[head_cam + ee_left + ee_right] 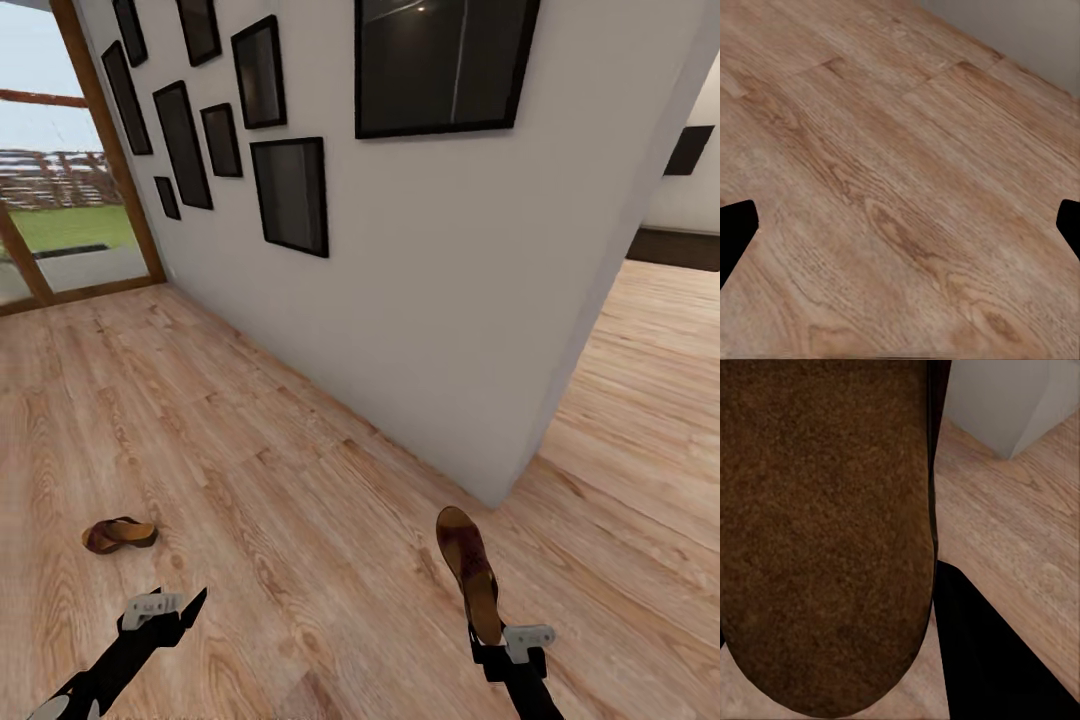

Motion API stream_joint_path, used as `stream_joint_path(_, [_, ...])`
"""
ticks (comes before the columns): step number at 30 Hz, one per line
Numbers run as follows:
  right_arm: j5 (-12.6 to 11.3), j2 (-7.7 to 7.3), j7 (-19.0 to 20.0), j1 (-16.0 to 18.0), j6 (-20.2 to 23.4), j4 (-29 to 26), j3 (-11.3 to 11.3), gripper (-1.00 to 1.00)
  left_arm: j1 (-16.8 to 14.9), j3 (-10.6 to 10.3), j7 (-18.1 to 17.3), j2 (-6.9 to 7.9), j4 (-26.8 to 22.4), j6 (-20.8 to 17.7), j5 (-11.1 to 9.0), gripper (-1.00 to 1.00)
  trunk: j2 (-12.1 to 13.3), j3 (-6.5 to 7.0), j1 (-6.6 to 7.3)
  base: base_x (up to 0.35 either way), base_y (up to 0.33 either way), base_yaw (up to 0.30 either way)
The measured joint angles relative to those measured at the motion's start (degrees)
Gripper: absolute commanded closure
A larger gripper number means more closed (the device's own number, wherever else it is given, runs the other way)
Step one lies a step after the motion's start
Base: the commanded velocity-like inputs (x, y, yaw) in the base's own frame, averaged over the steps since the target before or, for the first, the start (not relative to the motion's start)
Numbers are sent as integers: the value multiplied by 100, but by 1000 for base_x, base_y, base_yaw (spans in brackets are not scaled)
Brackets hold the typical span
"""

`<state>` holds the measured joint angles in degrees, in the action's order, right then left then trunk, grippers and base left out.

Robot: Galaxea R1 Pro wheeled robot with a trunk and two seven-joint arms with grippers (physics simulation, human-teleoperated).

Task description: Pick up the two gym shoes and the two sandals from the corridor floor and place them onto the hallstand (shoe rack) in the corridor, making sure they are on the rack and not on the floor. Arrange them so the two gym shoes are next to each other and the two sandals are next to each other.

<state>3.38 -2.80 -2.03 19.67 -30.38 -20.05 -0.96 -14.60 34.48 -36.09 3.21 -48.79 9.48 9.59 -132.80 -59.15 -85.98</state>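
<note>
Brown sandal clamped in right fingers; left fingers apart above floor.

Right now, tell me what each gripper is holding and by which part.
The right gripper holds a brown sandal by one end, the rest sticking out ahead of it. The left gripper is open and holds nothing.

2 black arms, each ending in a black tool, left tool and right tool, with a light-grey bracket.
</note>
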Motion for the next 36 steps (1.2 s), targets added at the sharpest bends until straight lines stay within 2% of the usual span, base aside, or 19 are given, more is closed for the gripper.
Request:
stream_joint_path(12, [-1, 1, -1, 0, 0, 0, 0, 100, 0, -9, 14, -5, 0, 0, 5, -100, 0, 9, 0, 0, 0, 279])
stream_joint_path(27, [1, 1, 6, 0, 2, 0, 0, 100, 0, -14, 14, -9, 9, -1, -4, -100, 0, 81, 0, 3, 0, 247])
stream_joint_path(36, [1, 1, 6, 0, 4, 1, -1, 100, 0, -8, 14, -6, 10, 0, -35, -100, 0, 134, 3, 209, -9, 224])
